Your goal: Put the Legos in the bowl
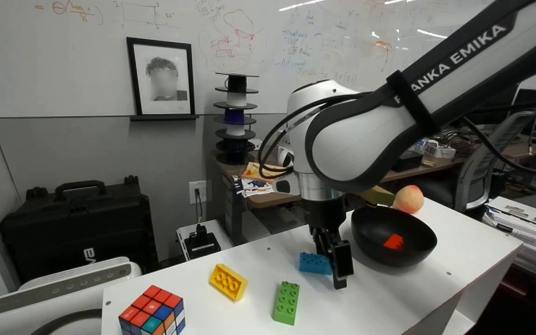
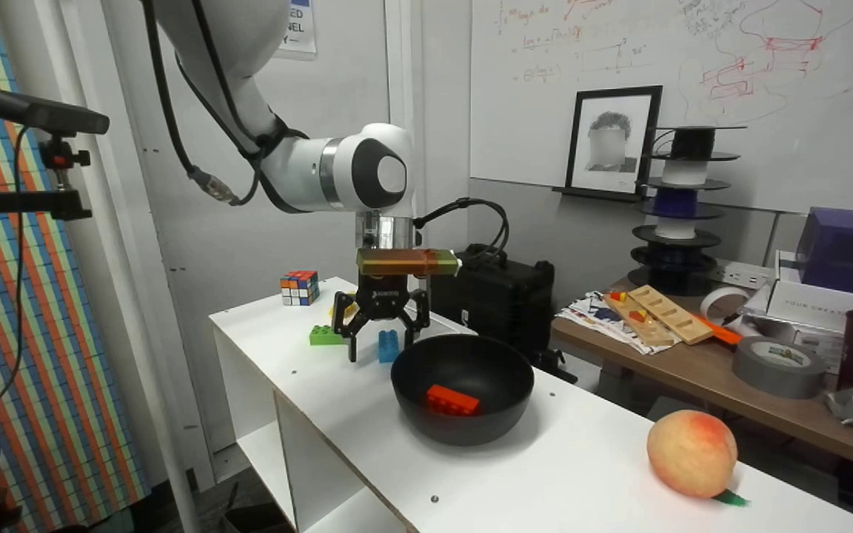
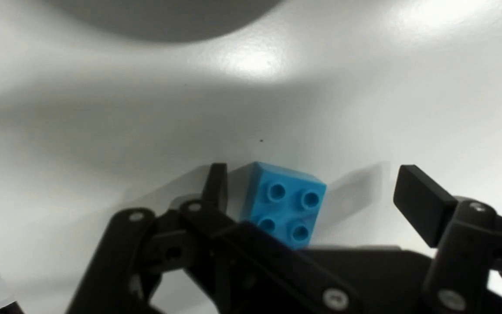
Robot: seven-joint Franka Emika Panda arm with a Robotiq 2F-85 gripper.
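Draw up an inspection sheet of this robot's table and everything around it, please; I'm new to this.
Surface: flat white tabletop, small dark spots.
Job's things: oblong red plastic brick inside round black bowl; oblong blue plastic brick, oblong green plastic brick, oblong yellow plastic brick on the tabletop.
Clutter: multicoloured Rubik's cube, round orange peach-like object.
Black two-fingered hand: open; blue plastic brick between its fingers, a gap on each side.
Black cables: loop off the white arm.
Surroundings: whiteboard with writing, black hard case, brown desk.

Premises are a robotics lab; whiteboard [image 1: 258, 51] bears formulae [image 1: 80, 10] and diagrams [image 2: 793, 44]; robot arm [image 1: 361, 135] marked Franka Emika; camera [image 2: 49, 112] mounted on a bracket [image 2: 67, 204]; stacked spools [image 1: 235, 117].
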